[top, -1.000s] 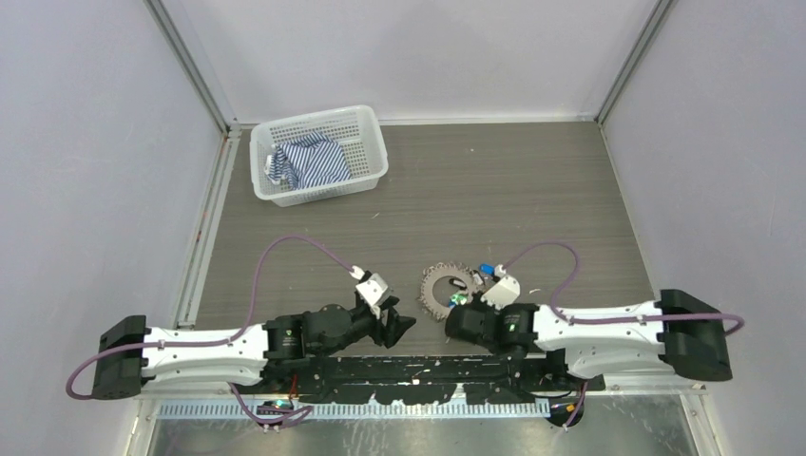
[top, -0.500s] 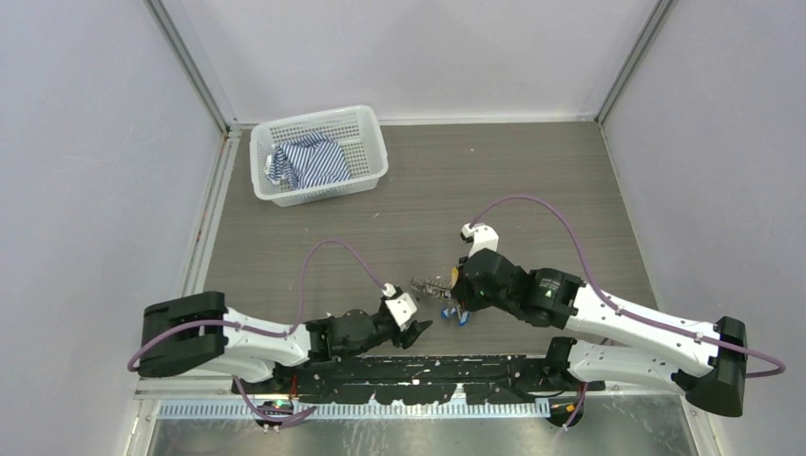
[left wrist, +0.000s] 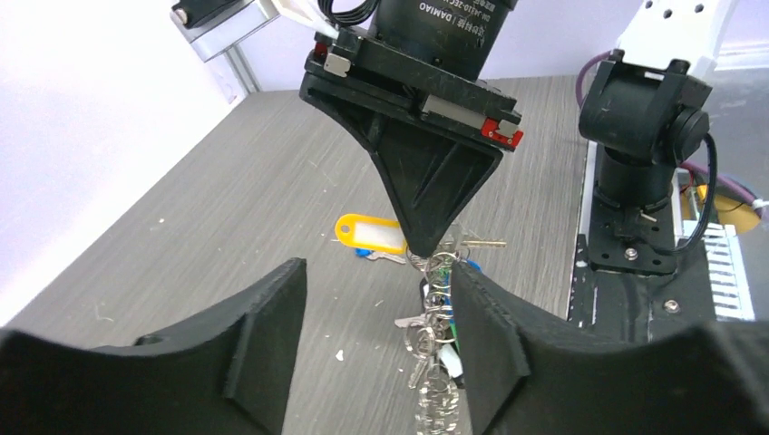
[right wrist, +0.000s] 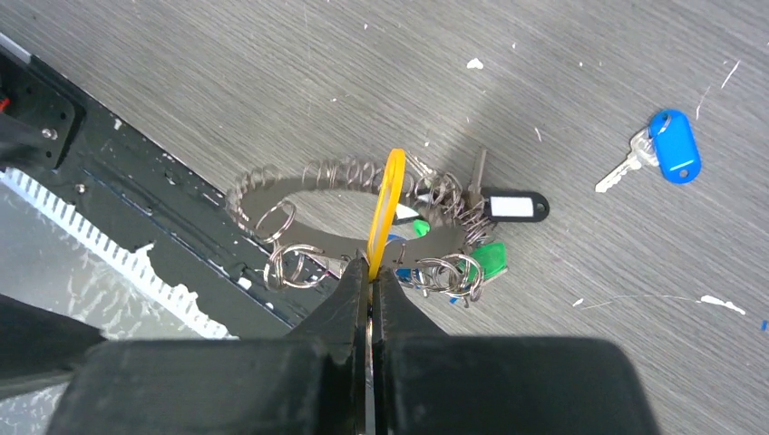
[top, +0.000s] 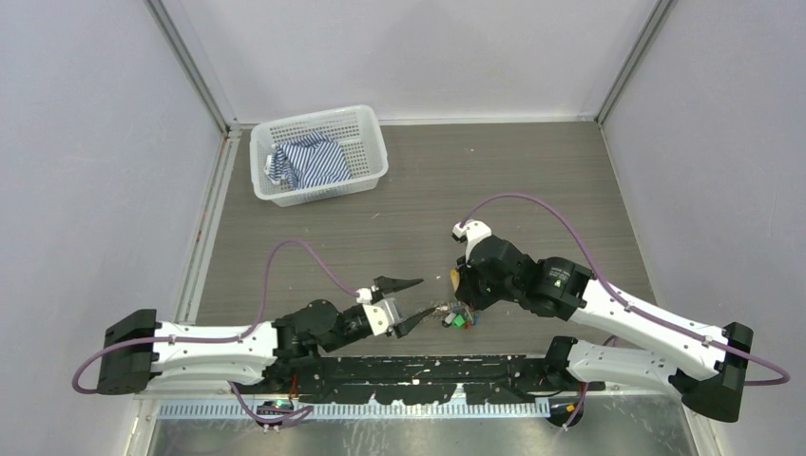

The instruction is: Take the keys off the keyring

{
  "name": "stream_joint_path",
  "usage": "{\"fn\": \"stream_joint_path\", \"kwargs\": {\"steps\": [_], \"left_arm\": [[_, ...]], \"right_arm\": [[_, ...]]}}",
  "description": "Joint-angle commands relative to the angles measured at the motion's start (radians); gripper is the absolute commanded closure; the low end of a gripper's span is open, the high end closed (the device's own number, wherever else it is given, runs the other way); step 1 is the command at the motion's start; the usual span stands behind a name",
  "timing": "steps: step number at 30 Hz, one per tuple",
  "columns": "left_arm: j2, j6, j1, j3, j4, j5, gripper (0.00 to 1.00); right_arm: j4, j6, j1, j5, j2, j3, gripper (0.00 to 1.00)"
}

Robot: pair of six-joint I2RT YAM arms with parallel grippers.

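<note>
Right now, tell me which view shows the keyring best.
Right wrist: the keyring hangs from the right end effector, shut on its yellow tag, nearly its whole loop facing the camera. Left wrist sees it edge-on, a dangling cluster; top external shows a tiny clump.

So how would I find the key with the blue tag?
Start at the grey wooden table, seen by the right wrist camera, and find the big keyring hanging from the right gripper, which pinches a yellow tag. Look far right of it: one small silvery key with a blue tag lies alone on the wood, off the ring.
</note>
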Motion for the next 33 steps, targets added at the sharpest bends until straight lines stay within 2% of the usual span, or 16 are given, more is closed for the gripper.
{"fn": "stream_joint_path", "kwargs": {"steps": [1,7,13,17,22,23,24,25,28,30,33], "left_arm": [[0.089,0.046,-0.003,0.087,-0.116,0.016,0.36],[0.228,-0.065,0.001,0.102,0.044,0.012,0.33],[0.338,-0.047,0.003,0.157,0.081,-0.120,0.33],[0.391,-0.034,0.004,0.168,0.138,-0.189,0.38],[0.452,-0.001,0.013,0.145,0.261,-0.190,0.66],[0.464,0.009,0.013,0.141,0.282,-0.190,0.77],[0.474,0.020,0.014,0.131,0.322,-0.201,0.92],[0.482,0.030,0.014,0.114,0.373,-0.221,0.99],[0.488,0.084,0.014,0.053,0.543,-0.271,1.00],[0.492,0.131,0.014,0.018,0.645,-0.248,1.00],[0.477,0.157,0.013,0.003,0.684,-0.213,1.00]], "right_arm": [[0.026,-0.041,-0.007,0.003,0.001,0.102,0.99],[0.009,-0.010,-0.007,0.083,0.012,0.149,0.99],[0.023,0.003,-0.008,0.049,0.021,0.178,0.99],[0.035,0.016,-0.007,0.016,0.015,0.189,0.99],[0.069,0.030,-0.007,-0.013,-0.006,0.177,0.99],[0.074,0.031,-0.006,-0.016,-0.009,0.175,0.99],[0.072,0.034,-0.007,-0.012,-0.008,0.174,0.99],[0.067,0.041,-0.007,0.006,-0.011,0.170,0.99],[0.071,0.084,-0.007,0.080,-0.044,0.130,0.99],[0.111,0.112,-0.007,0.112,-0.092,0.087,0.96],[0.163,0.145,-0.008,0.150,-0.158,0.015,0.90]]}}
